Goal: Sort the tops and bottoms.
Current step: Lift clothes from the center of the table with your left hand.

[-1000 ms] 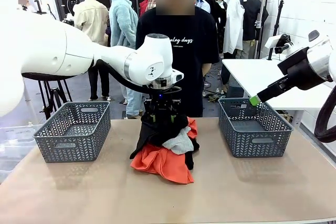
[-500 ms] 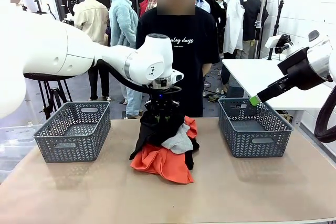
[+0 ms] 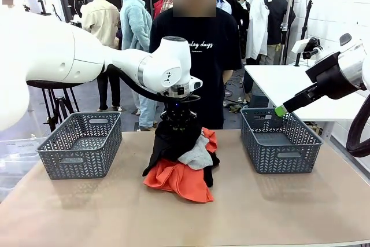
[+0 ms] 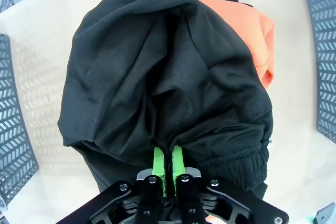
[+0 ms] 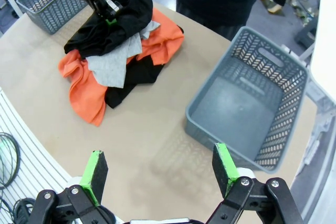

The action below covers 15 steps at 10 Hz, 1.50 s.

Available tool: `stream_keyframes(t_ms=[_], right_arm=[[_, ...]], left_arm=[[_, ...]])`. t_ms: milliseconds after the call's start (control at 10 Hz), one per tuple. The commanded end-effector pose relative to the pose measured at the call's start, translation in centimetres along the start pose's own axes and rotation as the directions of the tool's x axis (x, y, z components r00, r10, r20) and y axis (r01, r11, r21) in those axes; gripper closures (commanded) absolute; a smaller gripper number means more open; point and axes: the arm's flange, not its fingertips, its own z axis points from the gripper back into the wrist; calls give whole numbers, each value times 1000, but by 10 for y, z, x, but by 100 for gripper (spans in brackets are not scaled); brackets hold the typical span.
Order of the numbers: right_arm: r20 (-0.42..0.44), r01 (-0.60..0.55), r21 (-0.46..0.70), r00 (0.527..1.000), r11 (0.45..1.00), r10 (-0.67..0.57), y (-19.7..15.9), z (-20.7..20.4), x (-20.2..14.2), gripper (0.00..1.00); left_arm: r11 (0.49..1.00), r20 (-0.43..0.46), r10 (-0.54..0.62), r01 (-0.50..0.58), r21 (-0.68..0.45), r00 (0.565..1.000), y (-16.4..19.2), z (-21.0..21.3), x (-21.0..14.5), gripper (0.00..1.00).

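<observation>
Left wrist view: note the left gripper (image 4: pixel 168 153) clamped on a fold of the black garment (image 4: pixel 157 66), green pads almost together with cloth pinched between. Read the ribbed cuff at the lower right of that garment as a sign of bottoms; a judgement only. Find the orange-red top (image 4: pixel 257 30) beneath it, at the upper right.

Outward, front view: locate this grip at the peak of one mixed heap at the middle of the table (image 3: pixel 260 212), between the left basket (image 3: pixel 81 163) and the right basket (image 3: pixel 280 163), well apart from both. Note the grey top (image 3: pixel 196 155) draped on the right flank of the heap, over the orange-red cloth.

Progress: treat as barely begun. No garment seen in either basket; all cloth in the heap; first piece gripped but not lifted clear. Remaining, by judgement: carry the black garment to one basket, then separate and place the other pieces.

View differences:
- Left wrist view: gives the pinch and the cuff, hidden from the front by cloth.
- Front view: gives the spacing of the heap and both baskets.
- Right wrist view: gives the right gripper (image 5: pixel 157 166) spread wide and empty above the table, the bare floor of the right basket, and further black cloth (image 5: pixel 131 80) under the grey top. Cannot tell whether a separate garment.
</observation>
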Motion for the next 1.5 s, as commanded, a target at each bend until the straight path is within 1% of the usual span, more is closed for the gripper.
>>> stream_keyframes(t_ms=[0, 100, 500, 700, 800, 900, 1100, 1400], right_arm=[[-1, 4, 20, 1000, 1000, -4, 0, -1, -1, 0], [-1, 4, 20, 1000, 1000, -4, 0, -1, -1, 0], [-1, 4, 20, 1000, 1000, -4, 0, -1, -1, 0], [-1, 4, 20, 1000, 1000, -4, 0, -1, -1, 0], [-1, 4, 20, 1000, 1000, -4, 0, -1, -1, 0], [-1, 4, 20, 1000, 1000, -4, 0, -1, -1, 0], [-1, 4, 20, 1000, 1000, -4, 0, -1, -1, 0], [-1, 4, 20, 1000, 1000, -4, 0, -1, -1, 0]], left_arm=[[999, 44, -10, 8, 34, 999, 6, 10, -9, 100], [1000, 0, 0, 0, 0, 1000, 0, 0, 0, 100], [1000, 4, -4, 4, 2, 1000, -1, 1, 0, 100], [998, 77, -44, 42, 38, 996, -9, 68, -11, 100], [998, 77, -55, 51, 44, 996, -10, 94, -16, 100], [997, 94, -66, 62, 39, 993, -12, 116, -22, 100], [992, 137, -125, 125, 8, 983, -11, 159, -33, 100], [978, 208, -206, 209, 11, 956, -14, 206, -48, 100]])
